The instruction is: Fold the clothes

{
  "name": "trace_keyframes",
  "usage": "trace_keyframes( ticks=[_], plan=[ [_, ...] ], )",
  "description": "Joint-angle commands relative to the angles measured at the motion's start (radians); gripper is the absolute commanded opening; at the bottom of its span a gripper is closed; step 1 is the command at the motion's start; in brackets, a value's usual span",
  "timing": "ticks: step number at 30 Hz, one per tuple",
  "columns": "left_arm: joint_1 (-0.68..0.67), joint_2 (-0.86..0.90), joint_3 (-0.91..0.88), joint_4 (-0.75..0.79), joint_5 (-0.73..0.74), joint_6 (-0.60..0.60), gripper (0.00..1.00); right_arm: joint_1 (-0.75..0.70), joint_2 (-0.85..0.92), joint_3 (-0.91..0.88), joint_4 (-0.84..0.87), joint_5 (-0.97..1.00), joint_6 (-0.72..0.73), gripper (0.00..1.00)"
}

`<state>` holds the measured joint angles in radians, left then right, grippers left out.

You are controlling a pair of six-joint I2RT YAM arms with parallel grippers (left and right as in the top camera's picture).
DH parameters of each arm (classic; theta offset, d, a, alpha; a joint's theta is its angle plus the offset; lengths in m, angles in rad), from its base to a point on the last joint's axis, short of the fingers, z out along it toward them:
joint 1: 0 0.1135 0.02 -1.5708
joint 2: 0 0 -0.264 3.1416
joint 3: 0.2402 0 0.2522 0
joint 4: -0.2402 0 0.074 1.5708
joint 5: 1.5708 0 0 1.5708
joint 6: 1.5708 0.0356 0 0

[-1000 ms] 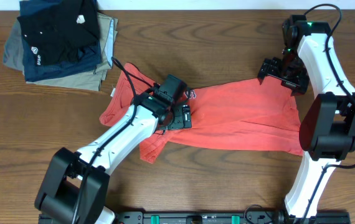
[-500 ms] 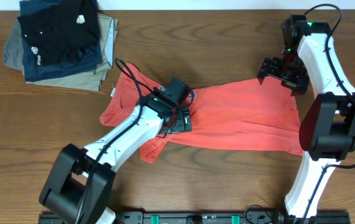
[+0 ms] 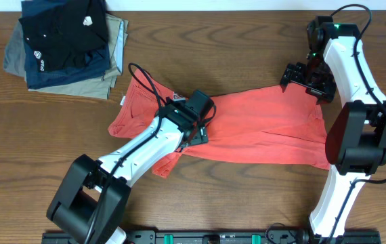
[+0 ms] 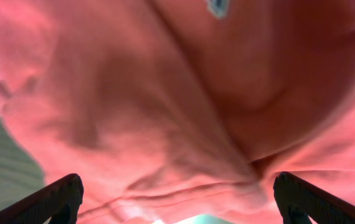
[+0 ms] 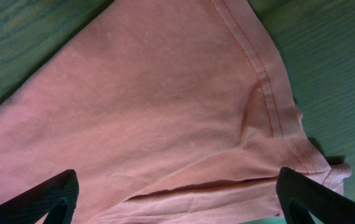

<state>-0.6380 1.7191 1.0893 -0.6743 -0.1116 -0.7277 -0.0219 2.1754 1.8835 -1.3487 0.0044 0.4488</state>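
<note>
- The clothes, here one coral-red T-shirt, lie across the middle of the worktop, with the long side running from left to right. The left part is bunched and doubled over itself. The right part is flatter, with some wrinkles.
- A pile of folded garments sits in the far left corner, just beside the left end of the shirt. I cannot tell whether they touch.
- The left pincer hangs low over the bunched part, its jaws wide apart. The left wrist view shows only red cloth between the two tips, and nothing is gripped.
- The right pincer is above the far right corner of the shirt, also spread wide and gripping nothing. The right wrist view shows the stitched hem and its corner lying on the wood.
- How it will handle, in my judgement: the cotton is thin, very light and completely soft. It will probably keep no shape, sag when it is lifted, and drag its wrinkles along when it is pulled over the wood. It is neither fragile nor slippery.
- Where to take hold, as I judge it: the right pincer should take the hem corner, because the doubled stitched edge is thicker and gives a firmer pinch. The left pincer should take a sleeve or shoulder edge on the bunched side. A pinch in the middle of the cloth would likely catch several layers together.
</note>
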Motion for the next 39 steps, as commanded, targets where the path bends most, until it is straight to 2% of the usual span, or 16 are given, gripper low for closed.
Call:
trace_keyframes(
  ticks=[1, 3, 6, 12, 21, 39],
  plan=[
    [-0.016, 0.009, 0.017, 0.03, 0.034, -0.012, 0.98, -0.001, -0.024, 0.003, -0.001, 0.014, 0.018, 0.99],
    [-0.016, 0.009, 0.017, 0.072, 0.095, 0.02, 0.98, -0.001, -0.024, 0.003, -0.001, 0.014, 0.018, 0.99],
    [-0.016, 0.009, 0.017, 0.09, 0.099, 0.017, 0.98, -0.001, -0.024, 0.003, -0.001, 0.014, 0.018, 0.99],
    [-0.016, 0.02, 0.014, 0.054, 0.018, -0.098, 0.98, 0.0, -0.024, 0.003, -0.001, 0.014, 0.018, 0.99],
    [-0.016, 0.086, 0.014, 0.041, 0.005, -0.097, 0.98, 0.0, -0.024, 0.003, -0.001, 0.014, 0.018, 0.99],
    [-0.015, 0.022, 0.016, -0.006, -0.042, -0.077, 0.98, 0.002, -0.024, 0.003, 0.0, 0.014, 0.018, 0.99]
  ],
)
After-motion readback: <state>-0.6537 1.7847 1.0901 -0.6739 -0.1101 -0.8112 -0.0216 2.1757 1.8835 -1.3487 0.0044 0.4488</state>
